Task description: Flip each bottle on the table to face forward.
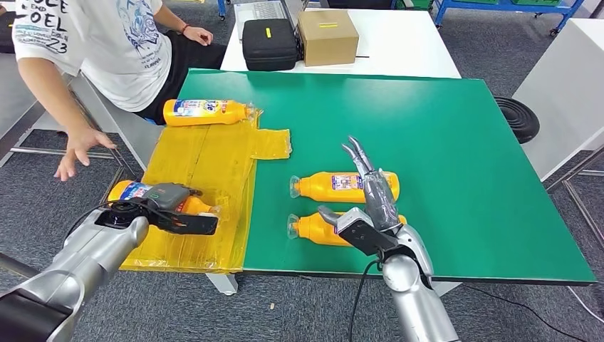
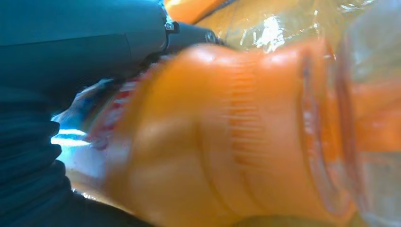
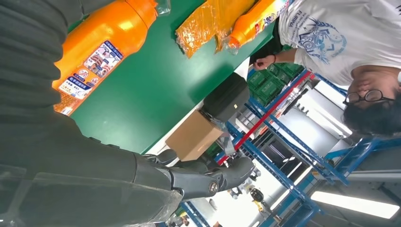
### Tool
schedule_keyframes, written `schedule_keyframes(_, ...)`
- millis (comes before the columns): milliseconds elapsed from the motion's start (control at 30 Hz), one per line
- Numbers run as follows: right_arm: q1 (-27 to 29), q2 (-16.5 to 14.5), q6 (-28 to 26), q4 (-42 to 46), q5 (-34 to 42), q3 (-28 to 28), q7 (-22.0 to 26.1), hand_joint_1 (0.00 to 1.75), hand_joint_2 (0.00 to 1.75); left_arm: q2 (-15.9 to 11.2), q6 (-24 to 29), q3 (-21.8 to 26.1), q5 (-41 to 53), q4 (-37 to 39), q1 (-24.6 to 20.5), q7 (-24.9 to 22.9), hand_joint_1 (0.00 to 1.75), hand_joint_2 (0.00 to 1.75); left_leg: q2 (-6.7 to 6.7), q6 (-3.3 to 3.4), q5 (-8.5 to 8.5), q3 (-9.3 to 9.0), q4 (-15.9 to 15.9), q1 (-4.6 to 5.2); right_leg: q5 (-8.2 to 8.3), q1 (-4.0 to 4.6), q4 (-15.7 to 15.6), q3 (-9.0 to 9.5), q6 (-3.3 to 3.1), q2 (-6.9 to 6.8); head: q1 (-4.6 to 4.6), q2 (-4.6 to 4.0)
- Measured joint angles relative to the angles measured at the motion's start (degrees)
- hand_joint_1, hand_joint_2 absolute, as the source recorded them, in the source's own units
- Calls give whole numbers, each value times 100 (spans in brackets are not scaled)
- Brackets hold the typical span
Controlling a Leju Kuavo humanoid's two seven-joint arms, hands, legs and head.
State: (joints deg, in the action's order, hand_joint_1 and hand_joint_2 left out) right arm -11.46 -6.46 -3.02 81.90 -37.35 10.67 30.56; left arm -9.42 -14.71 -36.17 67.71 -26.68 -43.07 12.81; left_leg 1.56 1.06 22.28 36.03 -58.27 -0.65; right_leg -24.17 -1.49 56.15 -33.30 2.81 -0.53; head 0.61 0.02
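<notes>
Orange bottle (image 1: 135, 194) — left hand (image 1: 165, 203) grips it

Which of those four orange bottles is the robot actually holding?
The bottle at the near left edge, on the yellow plastic sheet: the left hand grips it. The right hand hovers open over the two on the green mat.

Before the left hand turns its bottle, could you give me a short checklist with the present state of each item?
1. Left hand grips the bottle at the table's near left: ok.
2. Its label faces forward: cannot tell, hand covers it.
3. Right hand holds nothing, fingers spread above the two middle bottles: ok.
4. Far bottle lies apart on the yellow sheet: ok.
5. Person's hand is off the green table: ok.
</notes>
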Motion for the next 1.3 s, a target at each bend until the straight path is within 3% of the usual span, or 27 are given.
schedule_keyframes(300,-63,-33,-7,-222,72,-24,62,0,175,-35,-718,-49,-173,193,-292,787,0,175,-1,-1,1,4,0,0,-4,0,0,-6,0,2,-1,0)
schedule_keyframes(967,-65,-33,-10,-378,140,-35,114,0,175,-192,-917,-127,-333,257,-480,1131,0,175,-2,-1,0,28,-1,-1,-3,-1,1,-34,0,3,-1,0)
schedule_keyframes(1300,3,-24,-23,-370,189,-85,105,0,175,-419,-1524,-138,-1166,89,-625,1838,0,175,-23,2,-12,74,-3,-1,14,0,6,-87,-5,17,-3,0)
